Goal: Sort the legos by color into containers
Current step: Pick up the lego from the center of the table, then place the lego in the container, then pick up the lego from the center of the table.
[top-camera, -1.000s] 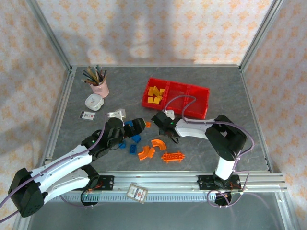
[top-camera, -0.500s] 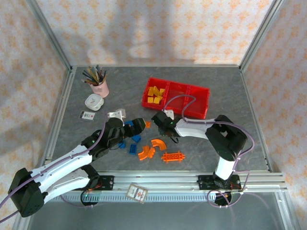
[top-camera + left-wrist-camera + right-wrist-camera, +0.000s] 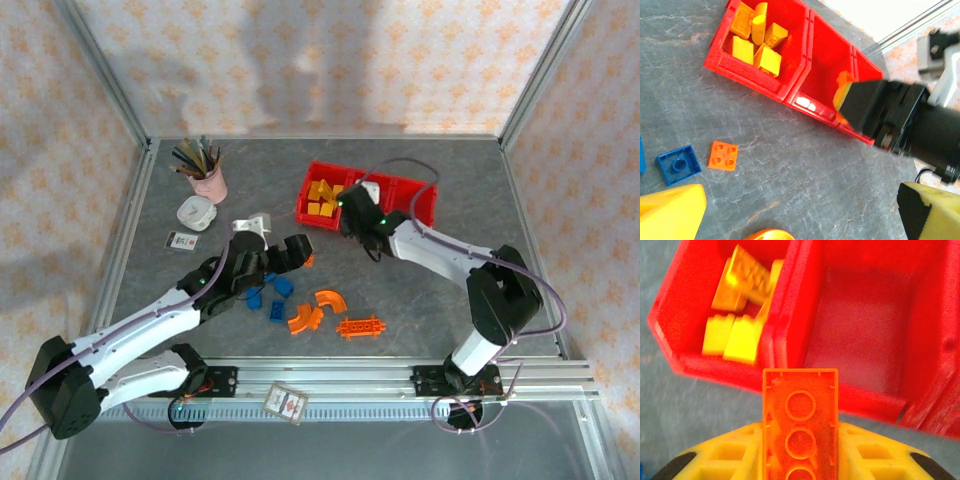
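My right gripper (image 3: pixel 356 208) is shut on an orange brick (image 3: pixel 800 415), held underside up just above the near wall of the red tray (image 3: pixel 785 315). It hangs near the divider between the left and middle compartments. Yellow bricks (image 3: pixel 737 305) fill the left compartment (image 3: pixel 322 196), and the middle one (image 3: pixel 860 325) shows bare. My left gripper (image 3: pixel 300 250) is open over the table, with nothing between its fingers (image 3: pixel 670 210). Blue bricks (image 3: pixel 275 290), orange arches (image 3: pixel 315 308) and a long studded orange piece (image 3: pixel 360 327) lie loose on the table. A small orange plate (image 3: pixel 723 155) sits beside a blue one (image 3: pixel 678 164).
A pink cup of pencils (image 3: pixel 205 172), a white object (image 3: pixel 196 214) and a small card (image 3: pixel 181 240) stand at the back left. Aluminium rails run along the table's front and sides, with another card (image 3: pixel 285 401) on the front rail.
My right gripper has carried the orange brick from the table's middle back to the tray's near wall. My left gripper has shifted slightly toward the tray and away from the blue bricks.
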Robot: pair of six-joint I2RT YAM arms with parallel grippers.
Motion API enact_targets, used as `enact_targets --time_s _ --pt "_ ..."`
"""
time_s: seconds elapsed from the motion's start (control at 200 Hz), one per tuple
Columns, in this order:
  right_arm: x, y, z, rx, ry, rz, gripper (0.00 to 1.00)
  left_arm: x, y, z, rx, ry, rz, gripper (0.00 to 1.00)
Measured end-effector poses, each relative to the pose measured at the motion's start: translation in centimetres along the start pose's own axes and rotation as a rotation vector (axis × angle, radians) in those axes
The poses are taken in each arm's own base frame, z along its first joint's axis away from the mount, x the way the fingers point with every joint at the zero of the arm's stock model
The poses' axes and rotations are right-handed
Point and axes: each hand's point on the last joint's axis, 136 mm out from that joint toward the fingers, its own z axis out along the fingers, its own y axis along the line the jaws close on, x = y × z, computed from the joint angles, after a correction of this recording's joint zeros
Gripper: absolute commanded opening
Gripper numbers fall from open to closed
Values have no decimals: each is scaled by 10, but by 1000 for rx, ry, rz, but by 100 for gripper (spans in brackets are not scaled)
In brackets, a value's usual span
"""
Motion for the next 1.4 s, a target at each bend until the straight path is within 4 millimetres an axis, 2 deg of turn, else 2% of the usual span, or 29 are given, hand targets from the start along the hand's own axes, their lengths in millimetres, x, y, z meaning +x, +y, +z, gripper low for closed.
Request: enact_targets --time_s 0.14,0.24,0.335,0.46,0.636,0.886,1.011,1.116,1.206,1.402 --pt "-36 -8 19 41 -40 20 34 -1 -4 11 -16 13 25 99" --pt "-51 -12 39 72 -47 22 35 -3 -6 19 -24 20 38 99" --pt "-59 -20 61 104 -41 27 35 -6 -11 23 -23 19 47 99" --pt "-60 -34 83 142 -20 29 40 -9 -13 24 -18 9 54 99" --pt "-68 -34 98 155 -17 18 49 -10 -10 27 -30 9 51 99" --pt "-66 -31 95 136 -11 11 52 -13 -8 27 -34 1 48 99" --pt "-55 -26 74 109 -4 -4 54 -21 -11 20 -22 -23 40 99" --pt "-41 -6 49 59 -9 -24 56 -30 -14 8 -1 -60 31 99" --pt "-22 19 31 0 -4 -44 58 -34 -13 -4 13 -86 26 99" --pt "34 63 17 -82 62 -86 63 -27 10 -20 -25 -100 19 99"
